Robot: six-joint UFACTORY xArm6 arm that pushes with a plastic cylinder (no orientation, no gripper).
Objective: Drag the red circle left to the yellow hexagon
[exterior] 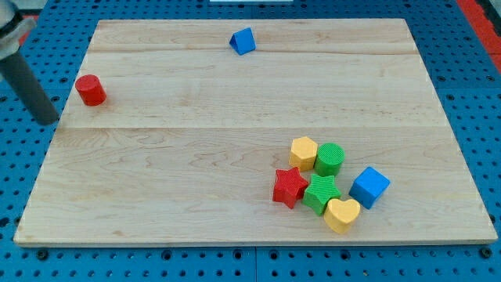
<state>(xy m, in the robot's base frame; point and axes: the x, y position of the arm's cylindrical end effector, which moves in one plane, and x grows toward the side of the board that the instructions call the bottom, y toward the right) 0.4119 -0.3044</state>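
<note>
Well, my tip (48, 119) sits just left of the red circle (91, 90); jaws: none visible; yellow hexagon (303, 151) far right.

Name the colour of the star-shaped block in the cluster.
Red: the star sits at the cluster's left edge, in the camera view.

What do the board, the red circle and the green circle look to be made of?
Board: pale unfinished-looking wood, with visible grain and plank seams. Red circle: probably plastic, matte, uniform colour. Green circle: likely 3D-printed plastic, with fine ridged lines on top.

red circle (91, 90) upper left, yellow hexagon (303, 151) lower right
</note>
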